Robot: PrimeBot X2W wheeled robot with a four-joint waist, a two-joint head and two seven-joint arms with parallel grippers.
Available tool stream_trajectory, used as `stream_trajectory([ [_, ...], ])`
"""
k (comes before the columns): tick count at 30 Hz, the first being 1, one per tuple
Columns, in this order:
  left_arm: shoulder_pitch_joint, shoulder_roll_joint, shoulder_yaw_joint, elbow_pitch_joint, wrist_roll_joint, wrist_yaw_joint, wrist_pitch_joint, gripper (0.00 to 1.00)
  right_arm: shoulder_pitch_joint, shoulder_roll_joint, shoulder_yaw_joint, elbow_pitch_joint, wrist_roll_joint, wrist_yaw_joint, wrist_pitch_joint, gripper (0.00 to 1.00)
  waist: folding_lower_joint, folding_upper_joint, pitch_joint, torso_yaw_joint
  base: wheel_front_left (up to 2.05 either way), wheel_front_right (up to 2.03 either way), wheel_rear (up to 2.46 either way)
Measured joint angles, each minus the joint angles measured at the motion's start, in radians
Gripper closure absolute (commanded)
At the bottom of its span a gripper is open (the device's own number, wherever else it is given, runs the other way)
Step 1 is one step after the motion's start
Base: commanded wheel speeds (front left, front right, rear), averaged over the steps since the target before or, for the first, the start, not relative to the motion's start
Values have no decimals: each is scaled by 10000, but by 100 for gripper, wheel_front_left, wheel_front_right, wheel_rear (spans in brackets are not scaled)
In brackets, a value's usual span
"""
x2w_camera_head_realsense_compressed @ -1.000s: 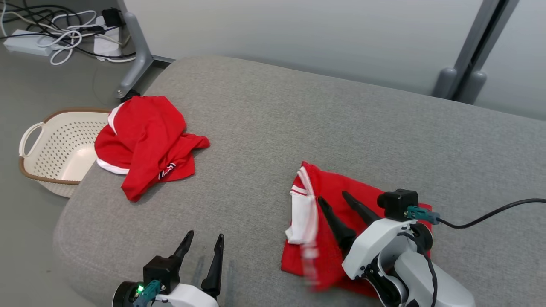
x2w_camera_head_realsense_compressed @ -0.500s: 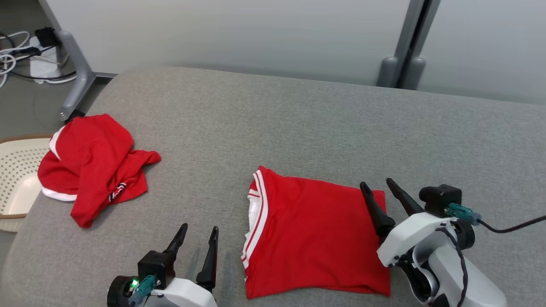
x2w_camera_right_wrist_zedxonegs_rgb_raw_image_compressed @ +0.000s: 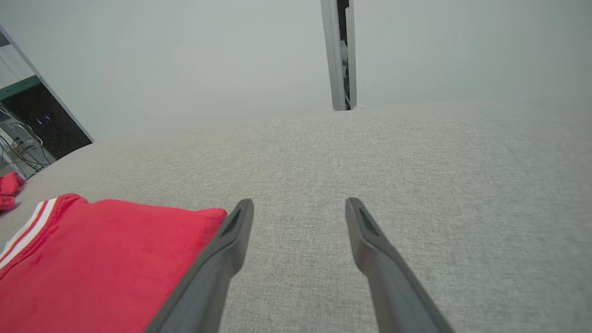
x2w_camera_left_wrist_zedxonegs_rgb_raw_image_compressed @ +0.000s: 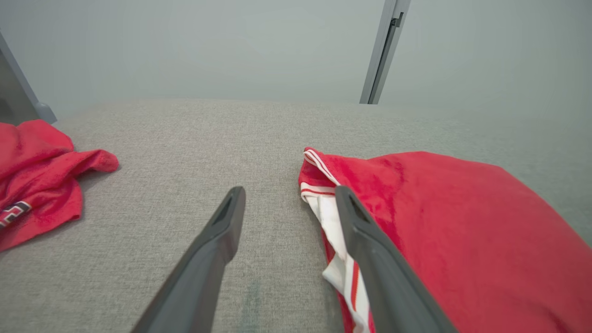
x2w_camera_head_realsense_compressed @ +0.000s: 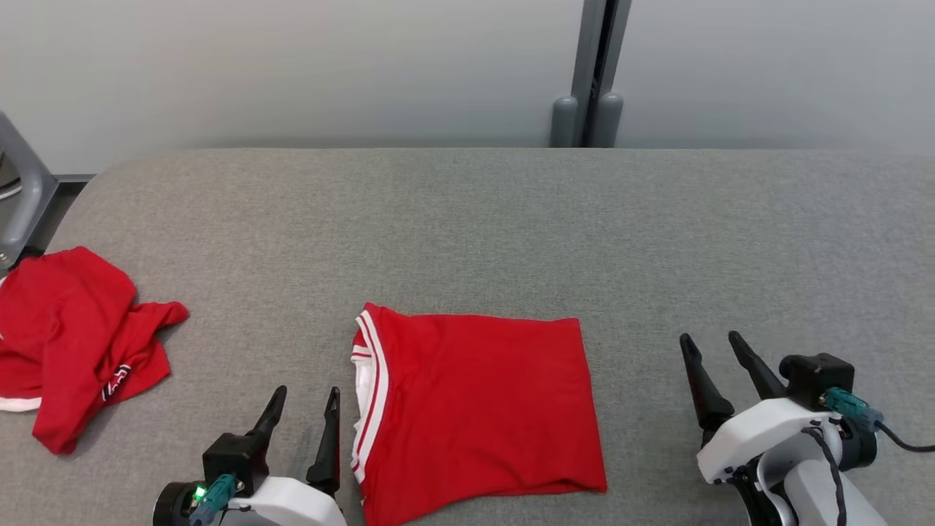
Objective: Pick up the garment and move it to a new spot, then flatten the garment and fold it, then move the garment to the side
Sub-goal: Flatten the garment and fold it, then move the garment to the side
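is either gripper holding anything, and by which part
Nothing is held. The left gripper is open beside the collar of the folded shirt; the right gripper is open, clear of it.

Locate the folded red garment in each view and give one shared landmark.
Head view: folded red garment lies at lower centre, striped white edge to the left.
Left wrist view: folded red garment takes the right half, striped edge toward the middle.
Right wrist view: folded red garment sits in the lower left corner.
Shared landmark: the grey post against the wall, at the top of every view.
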State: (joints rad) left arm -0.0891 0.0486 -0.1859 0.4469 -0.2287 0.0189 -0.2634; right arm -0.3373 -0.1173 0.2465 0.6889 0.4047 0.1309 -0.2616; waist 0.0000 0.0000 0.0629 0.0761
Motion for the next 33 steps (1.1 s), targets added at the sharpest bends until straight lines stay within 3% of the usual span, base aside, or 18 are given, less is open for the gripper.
stream_trajectory([
  [10,267,-2,527,130,98,-44,2,0,953,244,-1127,-550,-928,0,0,0,0,0,-439,-525,0,0,0],
  [33,1105,0,1467,15,431,-40,2,0,1990,640,-1685,-970,-1988,0,0,0,0,0,-1344,-781,0,0,0],
])
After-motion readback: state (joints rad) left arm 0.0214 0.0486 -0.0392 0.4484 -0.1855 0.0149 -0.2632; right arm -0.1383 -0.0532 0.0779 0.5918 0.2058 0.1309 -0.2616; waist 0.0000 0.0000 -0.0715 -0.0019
